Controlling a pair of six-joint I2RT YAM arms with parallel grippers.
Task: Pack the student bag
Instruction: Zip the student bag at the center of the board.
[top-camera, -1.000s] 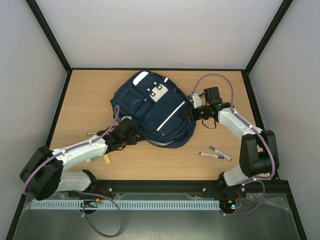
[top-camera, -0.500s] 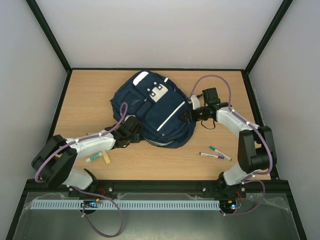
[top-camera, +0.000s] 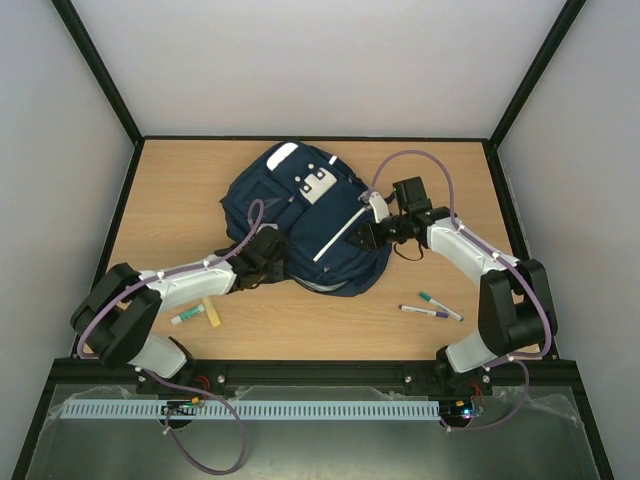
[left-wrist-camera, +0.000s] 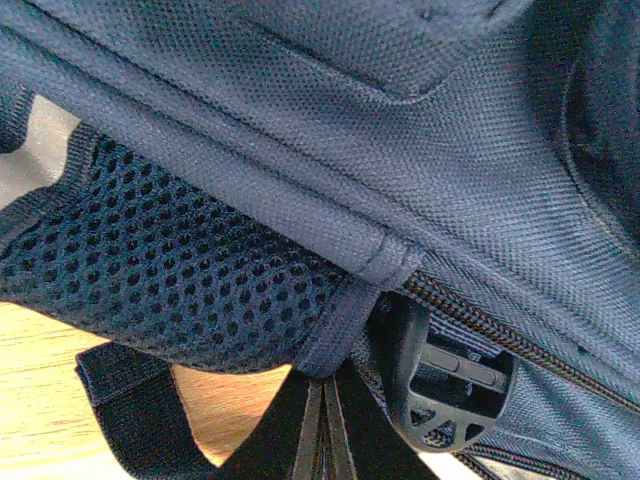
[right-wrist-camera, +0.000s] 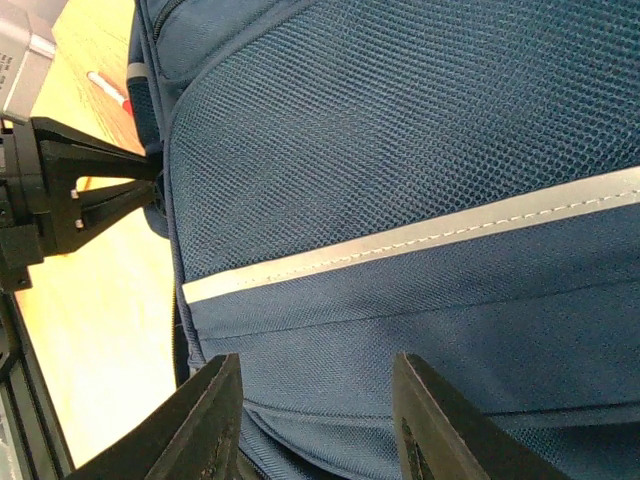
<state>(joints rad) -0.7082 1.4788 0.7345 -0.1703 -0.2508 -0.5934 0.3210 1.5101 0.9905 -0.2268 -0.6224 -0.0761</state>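
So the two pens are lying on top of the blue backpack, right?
Not quite. The two pens lie on the wooden table, apart from the blue backpack, not on top of it. The top external view shows this.

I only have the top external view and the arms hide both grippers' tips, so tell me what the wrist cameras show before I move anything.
Observer: Left wrist view: the left gripper is shut, its tips pinching a narrow fabric strip on the edge of the student bag.
Operator: Say what lies beside that strip.
Observer: A black plastic buckle sits right of it, under a zipper; dark mesh padding lies to its left.
Operator: Now the right side.
Observer: Right wrist view: the right gripper is open, fingers apart over the bag's front panel near a white reflective stripe, gripping nothing.
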